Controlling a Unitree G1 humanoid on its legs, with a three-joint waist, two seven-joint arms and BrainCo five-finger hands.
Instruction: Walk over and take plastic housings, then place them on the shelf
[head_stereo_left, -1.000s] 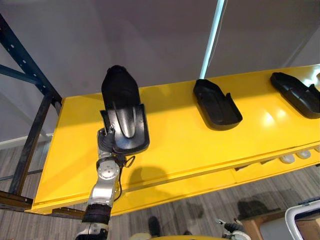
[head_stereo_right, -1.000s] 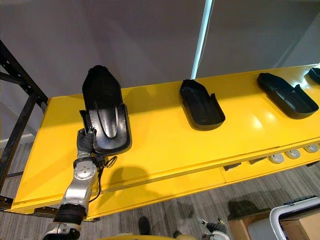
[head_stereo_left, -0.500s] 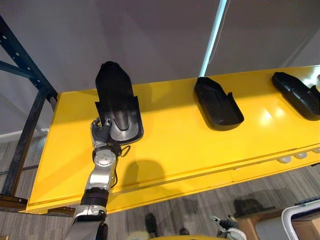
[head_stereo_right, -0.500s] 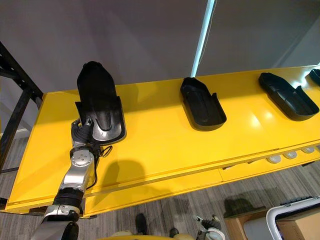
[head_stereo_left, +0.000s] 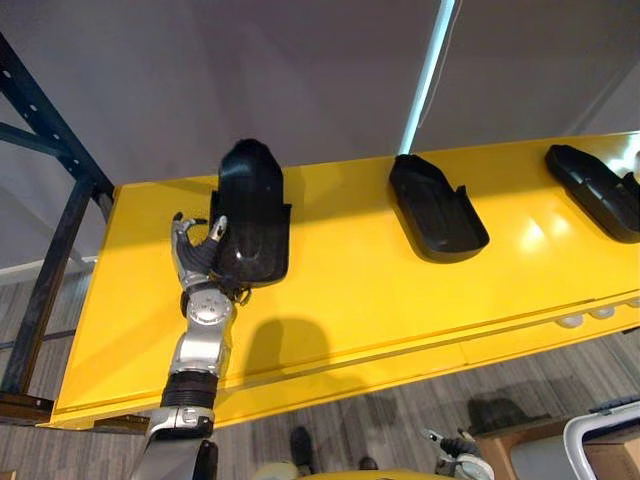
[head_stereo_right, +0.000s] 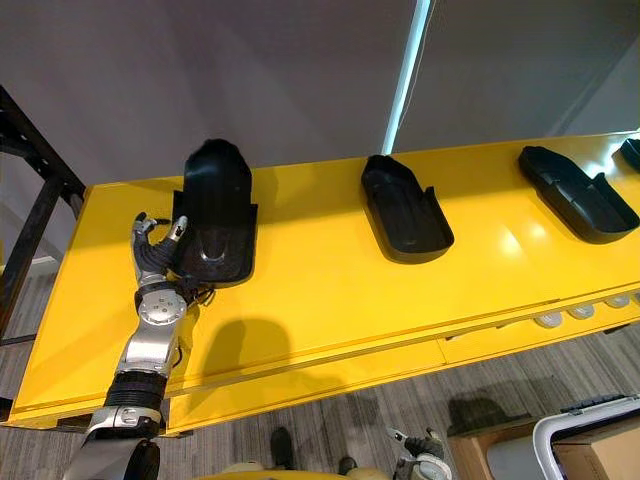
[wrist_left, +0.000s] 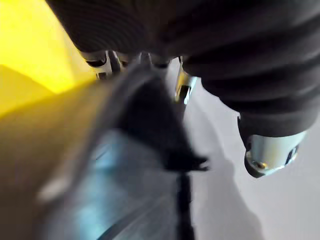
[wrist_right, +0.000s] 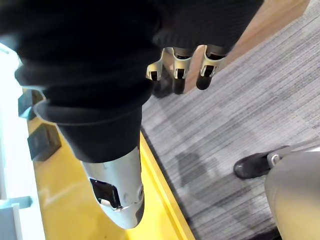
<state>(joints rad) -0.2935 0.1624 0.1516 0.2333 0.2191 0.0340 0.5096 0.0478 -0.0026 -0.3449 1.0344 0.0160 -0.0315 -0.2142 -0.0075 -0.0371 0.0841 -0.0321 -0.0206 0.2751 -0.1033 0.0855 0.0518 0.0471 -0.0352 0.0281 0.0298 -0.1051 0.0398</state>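
One black plastic housing (head_stereo_left: 255, 215) now sits tilted at the left end of the yellow shelf (head_stereo_left: 380, 290); my left hand (head_stereo_left: 195, 258) has let go, fingers spread just beside it, placement looks done; right hand (wrist_right: 207, 70) idle, loose

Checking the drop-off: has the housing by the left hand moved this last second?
Yes. Against the middle housing, which stayed put, the left housing has shifted slightly toward it and sits tilted on the shelf; the left hand has opened beside it.
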